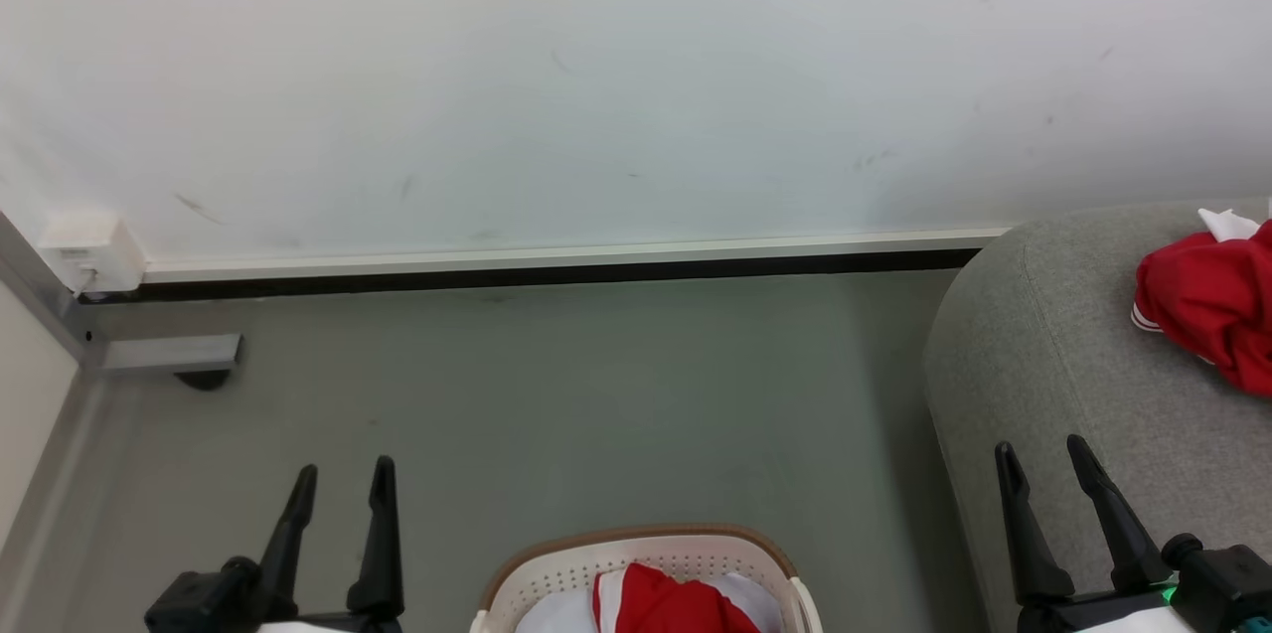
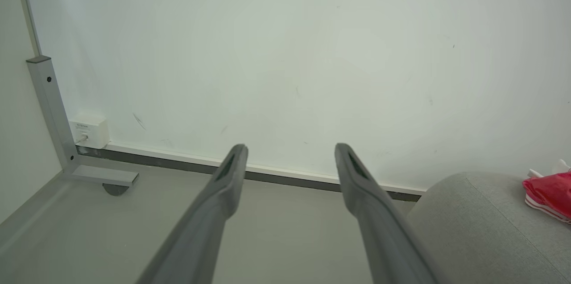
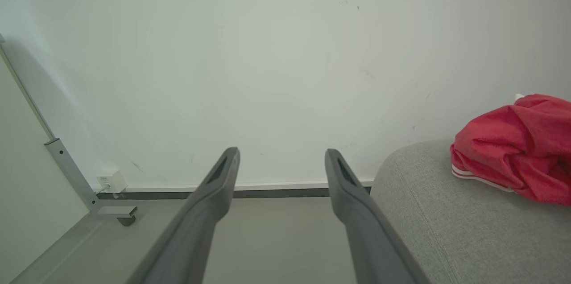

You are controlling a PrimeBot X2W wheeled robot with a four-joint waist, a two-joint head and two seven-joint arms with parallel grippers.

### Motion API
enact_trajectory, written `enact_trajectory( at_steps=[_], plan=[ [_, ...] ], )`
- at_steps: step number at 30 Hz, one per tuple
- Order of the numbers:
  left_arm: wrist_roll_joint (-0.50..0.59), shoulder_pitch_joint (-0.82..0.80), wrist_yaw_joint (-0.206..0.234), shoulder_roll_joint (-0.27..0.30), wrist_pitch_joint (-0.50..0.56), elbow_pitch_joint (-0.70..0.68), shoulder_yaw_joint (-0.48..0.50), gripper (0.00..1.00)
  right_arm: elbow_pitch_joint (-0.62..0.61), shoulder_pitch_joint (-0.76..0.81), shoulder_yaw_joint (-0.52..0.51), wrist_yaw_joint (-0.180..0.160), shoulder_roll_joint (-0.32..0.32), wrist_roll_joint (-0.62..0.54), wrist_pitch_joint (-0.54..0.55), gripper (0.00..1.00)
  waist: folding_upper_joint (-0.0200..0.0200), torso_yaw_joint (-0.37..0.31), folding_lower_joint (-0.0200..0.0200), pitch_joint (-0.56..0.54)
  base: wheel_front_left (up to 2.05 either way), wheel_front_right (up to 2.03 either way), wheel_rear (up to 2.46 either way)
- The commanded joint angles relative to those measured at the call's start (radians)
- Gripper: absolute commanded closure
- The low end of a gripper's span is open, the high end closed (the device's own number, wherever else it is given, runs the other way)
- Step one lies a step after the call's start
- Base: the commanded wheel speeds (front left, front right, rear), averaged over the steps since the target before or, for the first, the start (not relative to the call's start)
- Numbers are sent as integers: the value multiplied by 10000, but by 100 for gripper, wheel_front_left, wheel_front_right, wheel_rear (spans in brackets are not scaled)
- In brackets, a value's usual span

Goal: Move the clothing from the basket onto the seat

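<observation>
1. Left claw [image 1: 345,466]: the two dark fingers are spread wide and grip nothing. They point toward the pale wall [image 1: 596,67], with bare grey floor [image 1: 596,395] beyond the tips. In the left wrist view the same claw [image 2: 291,148] frames the white skirting strip [image 2: 290,171] between its fingers.
2. Right claw [image 1: 1040,445]: the fingers are likewise wide apart and carry nothing. They are seen against the rounded end of the grey seat [image 1: 1053,365]. In the right wrist view the claw [image 3: 281,152] has the seat [image 3: 446,221] immediately to its right.
3. Clothing [image 1: 1207,310]: a crumpled bright red heap with a white-striped cuff lies on the seat. It is ahead of and to the right of the right claw, clear of its fingertips. The right wrist view shows it [image 3: 513,150] level with the tips and off to their right. From the left claw it [image 2: 551,192] is well apart, far to the right on the seat [image 2: 482,230].
4. Basket [image 1: 636,536]: cream perforated wall with a brown rim, standing on the floor between the two claws and behind their fingertips, nearer the robot. Inside, a second red piece [image 1: 661,603] with a white edge lies on a pale cloth [image 1: 552,613]. Neither claw touches the basket or its contents.
5. Wall box [image 1: 94,250] and grey metal frame [image 1: 169,352]: ahead of and to the left of the left claw, at the foot of the wall.
</observation>
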Motion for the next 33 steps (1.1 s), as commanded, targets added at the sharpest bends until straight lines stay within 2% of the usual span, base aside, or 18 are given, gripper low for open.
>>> enact_trajectory(
  at_steps=[1, 10, 17, 23, 28, 33],
  plan=[
    [104, 145, -75, -49, -8, 63, 89, 0, 32, -115, 30, -25, -41, 38, -78, 0, 0, -18, 0, -10, 0, 0, 0],
    [510, -247, -653, -462, -7, 463, 158, 0, -21, -459, 110, -25, 147, 398, -87, 0, 0, -368, 0, 338, 0, 0, 0],
    [825, -1191, -1133, -576, 23, 1361, -516, 0, -368, -1078, 88, -25, 40, 595, -44, 0, 0, -691, 0, 1125, 0, 0, 0],
    [1253, -2602, -1640, -578, 209, 2815, -1482, 0, -930, -2104, -104, -25, -168, 525, -91, 0, 0, -1106, 0, 2308, 0, 0, 0],
    [1630, -3753, -1833, -399, 216, 4046, -2154, 0, -1603, -3139, -298, -25, 175, 1181, -167, 0, 0, -1545, 0, 3497, 0, 0, 0],
    [1778, -4948, -1944, -354, 325, 5388, -2784, 0, -2141, -4080, -309, -25, 341, 1199, -180, 0, 0, -1971, 0, 4782, 0, 0, 0]
  ],
)
